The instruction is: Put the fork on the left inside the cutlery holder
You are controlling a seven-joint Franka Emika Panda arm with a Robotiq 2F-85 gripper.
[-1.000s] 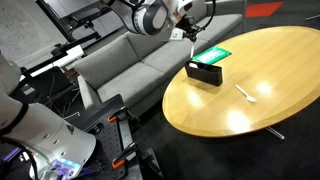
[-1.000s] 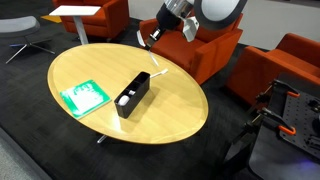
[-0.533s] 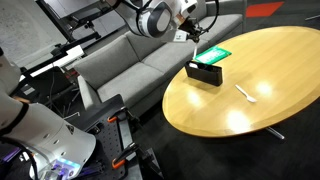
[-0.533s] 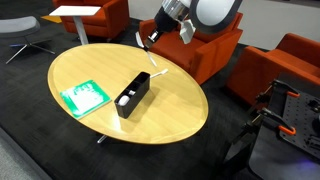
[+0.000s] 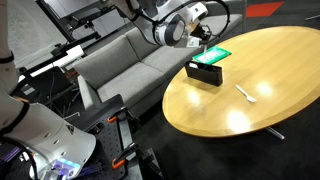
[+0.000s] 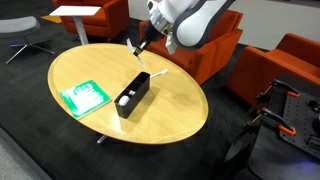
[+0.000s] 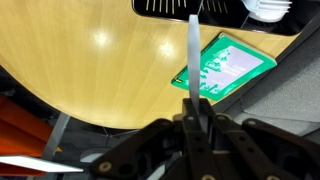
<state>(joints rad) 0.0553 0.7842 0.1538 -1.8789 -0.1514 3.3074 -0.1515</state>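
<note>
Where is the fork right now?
Wrist view: the fork is clamped in the hand above the table, pointing toward the cutlery holder, green card beside it.

A grey sofa (image 5: 120,58) lines one edge of the oval wooden table (image 5: 205,115); orange armchairs (image 6: 292,60) flank another, on dark carpet (image 6: 30,112).

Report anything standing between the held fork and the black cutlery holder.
Nothing visible does. In the wrist view the gripper holds the fork, whose tip points at the cutlery holder, with only tabletop between them. The green card lies off to one side.
</note>
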